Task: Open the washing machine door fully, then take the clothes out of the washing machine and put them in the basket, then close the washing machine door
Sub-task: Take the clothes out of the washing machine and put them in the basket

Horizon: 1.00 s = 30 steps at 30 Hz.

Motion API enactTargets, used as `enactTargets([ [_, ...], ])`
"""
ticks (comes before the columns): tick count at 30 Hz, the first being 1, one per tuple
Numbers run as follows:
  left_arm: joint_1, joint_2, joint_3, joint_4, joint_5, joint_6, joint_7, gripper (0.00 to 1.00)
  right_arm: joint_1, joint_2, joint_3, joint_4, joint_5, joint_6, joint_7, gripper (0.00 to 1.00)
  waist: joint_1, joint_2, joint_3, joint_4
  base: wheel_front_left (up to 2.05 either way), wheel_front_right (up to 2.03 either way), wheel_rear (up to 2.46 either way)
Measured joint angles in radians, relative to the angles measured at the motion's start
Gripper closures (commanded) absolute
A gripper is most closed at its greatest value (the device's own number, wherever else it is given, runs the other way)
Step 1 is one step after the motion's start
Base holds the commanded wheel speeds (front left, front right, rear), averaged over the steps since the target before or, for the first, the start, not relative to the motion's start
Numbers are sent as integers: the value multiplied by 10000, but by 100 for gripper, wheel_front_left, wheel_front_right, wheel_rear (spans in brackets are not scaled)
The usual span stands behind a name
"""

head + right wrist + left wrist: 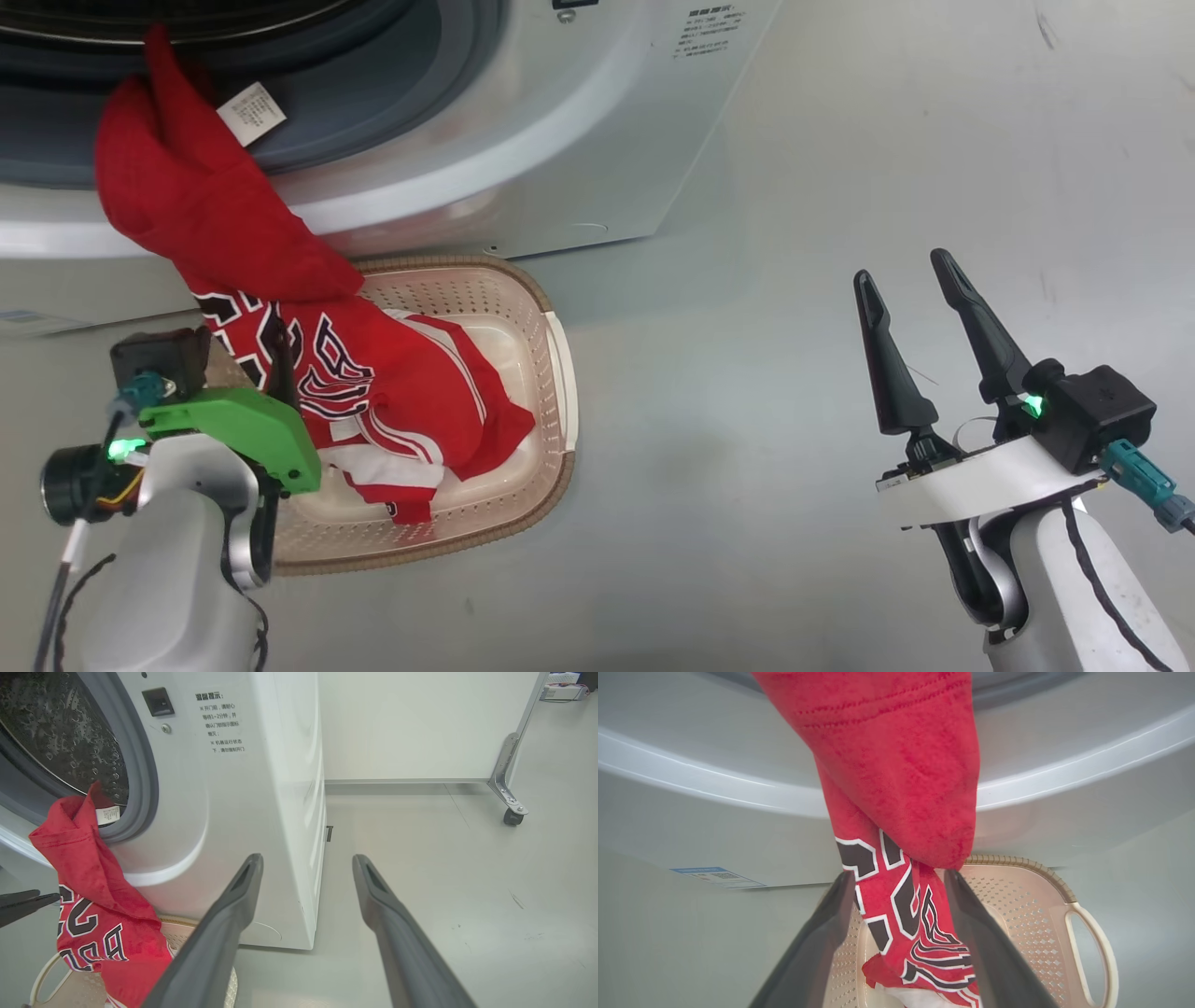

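Clothes [901, 779] drape from washing machine [714, 830] rim into basket [1017, 905], running between parted left gripper [899, 877] fingers, maybe touching. Right gripper [900, 265] also parted, well apart.

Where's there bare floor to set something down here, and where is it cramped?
Free: the grey floor between the cream perforated basket and the right gripper, and beyond the corner of the white washing machine. Crowded: red jerseys trail from the drum opening into the basket, with the left gripper open around them.
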Motion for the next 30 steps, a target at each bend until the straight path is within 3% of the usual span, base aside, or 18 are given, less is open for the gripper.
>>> enactTargets([
  [14, -1509, 353, 602, 1705, -408, 0, 336, 3, -353, -21, -33, 234, 6, 77, -178, 0, 0, 0, 693, -452, 0, 0, 0],
  [15, -1570, 370, 635, 1797, -412, 2, 332, 46, -356, -23, -31, 263, 6, 79, -188, 0, 0, 0, 702, -455, 0, 0, 0],
  [17, -1663, 410, 658, 1923, -412, 2, 274, 100, -366, -25, -29, 311, 6, 96, -190, 0, 0, 0, 712, -454, 0, 0, 0],
  [30, -1898, 245, 621, 2554, -418, -125, -608, 100, -520, -77, -109, 560, 15, 121, -278, 0, 0, 0, 667, -280, 0, 0, 0],
])
